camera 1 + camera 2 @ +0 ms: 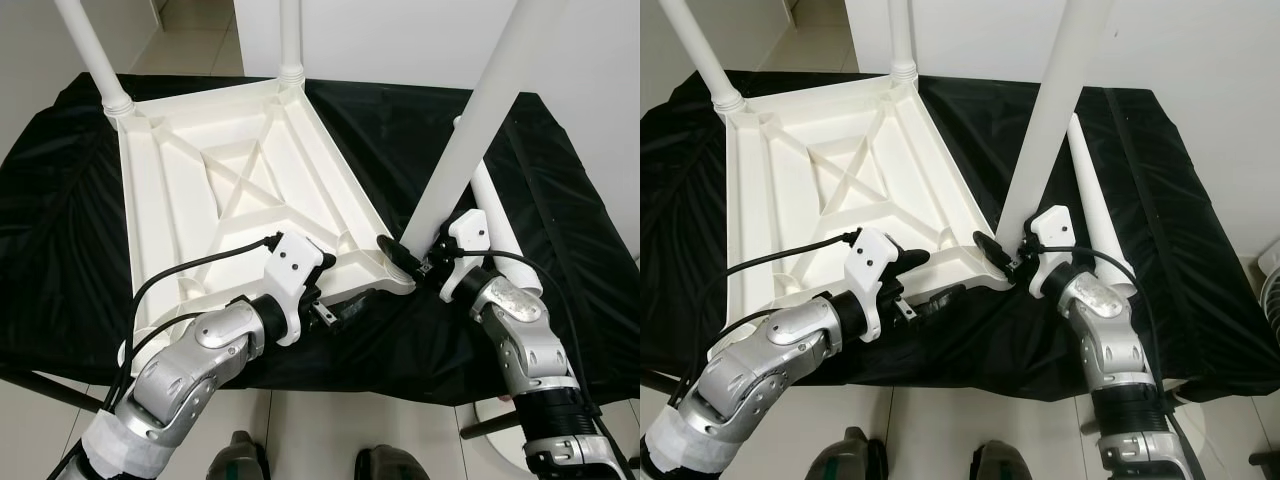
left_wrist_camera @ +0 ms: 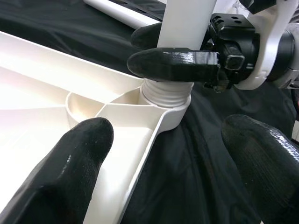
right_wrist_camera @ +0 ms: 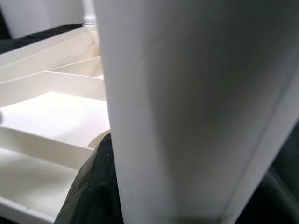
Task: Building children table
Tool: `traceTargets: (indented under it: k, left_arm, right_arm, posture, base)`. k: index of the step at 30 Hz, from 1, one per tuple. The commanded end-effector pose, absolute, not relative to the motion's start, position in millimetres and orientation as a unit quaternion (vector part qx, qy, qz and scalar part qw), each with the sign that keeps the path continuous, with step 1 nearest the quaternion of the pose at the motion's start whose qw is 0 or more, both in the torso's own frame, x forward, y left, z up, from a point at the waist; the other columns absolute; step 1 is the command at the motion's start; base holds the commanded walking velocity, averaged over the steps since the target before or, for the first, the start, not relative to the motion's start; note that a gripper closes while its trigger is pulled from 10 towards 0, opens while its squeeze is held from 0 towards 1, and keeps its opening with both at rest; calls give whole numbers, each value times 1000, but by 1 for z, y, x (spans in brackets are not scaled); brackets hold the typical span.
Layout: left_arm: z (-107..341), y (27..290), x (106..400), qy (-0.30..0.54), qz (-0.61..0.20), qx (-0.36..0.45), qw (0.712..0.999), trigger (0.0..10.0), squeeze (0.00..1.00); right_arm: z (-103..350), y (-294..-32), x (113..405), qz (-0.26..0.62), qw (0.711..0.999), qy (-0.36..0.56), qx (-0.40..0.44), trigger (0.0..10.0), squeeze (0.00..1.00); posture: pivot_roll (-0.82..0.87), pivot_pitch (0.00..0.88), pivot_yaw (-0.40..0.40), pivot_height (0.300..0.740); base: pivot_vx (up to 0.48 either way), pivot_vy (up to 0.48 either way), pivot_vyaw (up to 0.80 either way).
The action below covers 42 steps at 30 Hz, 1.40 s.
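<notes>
1. Left eye view: we are finding the upturned white children's table lying on the black cloth over the tabletop, with two legs already standing in its far corners. The right gripper is pinching a third leg low on its shaft, with the leg's foot at the near right corner socket. The leg is leaning to the robot's right, so we are judging that it may cross-thread or jam if turned at this angle.

2. Right eye view: the left gripper is sitting at the table's near edge, fingers spread, one over the rim and one outside it. A spare leg is lying loose on the cloth just beside the right arm; we are flagging that a forearm sweep could roll it away.

3. Left wrist view: the leg's threaded end is sitting only partly in the socket, ridges exposed. With the left fingers not clamped, we are judging that the table could pivot under torque.

4. Right wrist view: the leg shaft is crowding the lens, with a black finger against it. We are noting smooth plastic, so slipping is a risk.
</notes>
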<state>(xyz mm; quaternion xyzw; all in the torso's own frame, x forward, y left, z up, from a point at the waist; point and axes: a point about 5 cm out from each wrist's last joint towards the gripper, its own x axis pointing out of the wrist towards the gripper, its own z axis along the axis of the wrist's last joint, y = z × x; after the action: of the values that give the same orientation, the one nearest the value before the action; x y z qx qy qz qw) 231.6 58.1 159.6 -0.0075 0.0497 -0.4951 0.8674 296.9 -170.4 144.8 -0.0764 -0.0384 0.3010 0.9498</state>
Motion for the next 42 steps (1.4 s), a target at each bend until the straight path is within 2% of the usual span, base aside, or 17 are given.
traceTargets:
  k: [1, 3, 4, 5, 6, 9, 12, 13, 16, 23, 24, 25, 35, 39, 40, 41, 42]
  left_arm:
    - [161, 56, 226, 51, -529, -8, 847, 10000, 0]
    - [160, 56, 225, 52, -530, -8, 847, 10000, 0]
    - [160, 55, 225, 52, -530, -9, 846, 10000, 0]
    - [160, 55, 225, 52, -530, -9, 846, 10000, 0]
    - [159, 55, 225, 52, -531, -9, 846, 10000, 0]
    - [159, 55, 225, 52, -531, -9, 846, 10000, 0]
    - [159, 55, 225, 53, -531, -10, 846, 10000, 0]
    - [159, 55, 224, 53, -531, -10, 846, 10000, 0]
    - [160, 55, 225, 53, -530, -12, 846, 10000, 0]
    - [159, 54, 224, 54, -530, -14, 846, 10000, 0]
    - [159, 54, 224, 55, -531, -14, 845, 10000, 0]
    - [159, 54, 225, 55, -532, -14, 845, 10000, 0]
    - [162, 55, 229, 50, -532, -7, 845, 10000, 0]
    - [163, 56, 231, 48, -530, -8, 847, 10000, 0]
    - [164, 56, 231, 46, -529, -8, 847, 10000, 0]
    - [163, 55, 231, 47, -530, -7, 847, 10000, 0]
    - [163, 55, 231, 47, -530, -7, 847, 10000, 0]
  right_arm:
    - [132, -177, 296, 277, 958, -5, -77, 0, 0]
    - [132, -175, 296, 241, 969, -3, -63, 0, 0]
    - [130, -171, 294, 156, 987, 5, -49, 0, 0]
    - [130, -171, 294, 156, 987, 5, -49, 0, 0]
    - [129, -167, 291, 111, 993, 5, -47, 0, 0]
    - [129, -167, 291, 111, 993, 5, -47, 0, 0]
    - [128, -163, 288, 73, 996, 8, -48, 0, 0]
    - [127, -157, 283, 25, 998, 8, -54, 0, 0]
    - [125, -142, 276, -26, 999, 8, -41, 0, 0]
    - [128, -132, 276, -2, 1000, -3, -18, 0, 0]
    - [131, -132, 278, 14, 1000, -12, -11, 10000, 16]
    - [134, -133, 281, 26, 1000, -14, -3, 10000, 1000]
    - [142, -150, 291, 94, 995, -24, -13, 10000, 1000]
    - [146, -159, 295, 165, 985, -30, -30, 10000, 1000]
    - [148, -159, 295, 209, 977, -30, -40, 10000, 180]
    - [149, -157, 295, 261, 964, -29, -52, 10000, 0]
    - [149, -157, 295, 261, 964, -29, -52, 10000, 0]
  posture:
    - [3, 65, 26, 740]
    - [1, 57, 25, 740]
    - [-1, 58, 22, 740]
    - [-1, 58, 22, 740]
    - [0, 59, 21, 740]
    - [0, 59, 21, 740]
    - [-1, 60, 19, 740]
    - [-2, 66, 16, 740]
    - [-2, 82, 19, 740]
    - [-8, 82, 28, 740]
    - [-9, 79, 28, 740]
    - [-11, 78, 29, 740]
    - [-8, 75, 28, 740]
    - [-5, 74, 31, 740]
    - [-5, 75, 31, 740]
    - [-4, 69, 27, 740]
    - [-4, 69, 27, 740]
  base:
    - [0, 0, 0]
    - [0, 0, 0]
    - [0, 0, 0]
    - [0, 0, 0]
    - [0, 0, 0]
    - [0, 0, 0]
    - [0, 0, 0]
    - [0, 0, 0]
    - [0, 0, 0]
    - [0, 0, 0]
    - [0, 0, 0]
    - [0, 0, 0]
    - [0, 0, 0]
    - [0, 0, 0]
    - [0, 0, 0]
    - [0, 0, 0]
    - [0, 0, 0]
